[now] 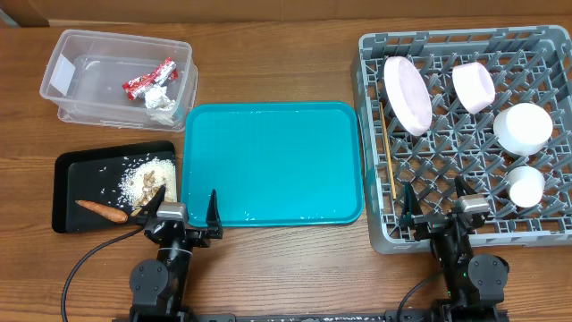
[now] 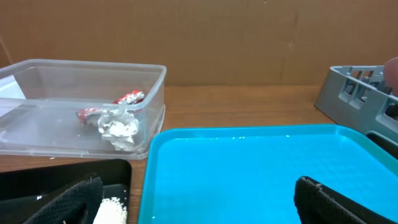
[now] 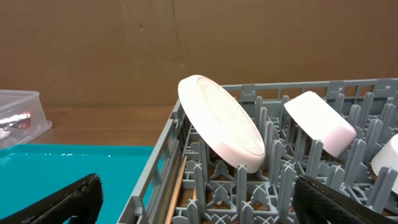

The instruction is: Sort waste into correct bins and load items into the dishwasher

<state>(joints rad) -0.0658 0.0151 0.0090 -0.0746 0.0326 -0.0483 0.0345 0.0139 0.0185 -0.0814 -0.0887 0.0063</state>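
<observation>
The grey dish rack [image 1: 545, 234] at right holds a tilted white plate [image 1: 407, 95], white bowls [image 1: 473, 87] [image 1: 523, 127], a small white cup [image 1: 525, 185] and wooden chopsticks [image 1: 388, 159]. The plate [image 3: 221, 122] and chopsticks [image 3: 176, 188] also show in the right wrist view. The clear tub [image 1: 67, 49] holds the red-and-silver wrapper [image 1: 149, 79] and crumpled tissue [image 1: 161, 100]. The black tray [image 1: 70, 174] holds rice with scraps [image 1: 147, 182] and the carrot piece [image 1: 102, 211]. My left gripper [image 1: 186, 215] is open and empty at the teal tray's front left corner. My right gripper [image 1: 435, 207] is open and empty over the rack's front edge.
A large teal tray [image 1: 273, 163] lies between the bins and the rack, bare. It also fills the lower right of the left wrist view [image 2: 261, 171]. A brown cardboard wall stands behind the table. Black cables run from both arm bases at the front edge.
</observation>
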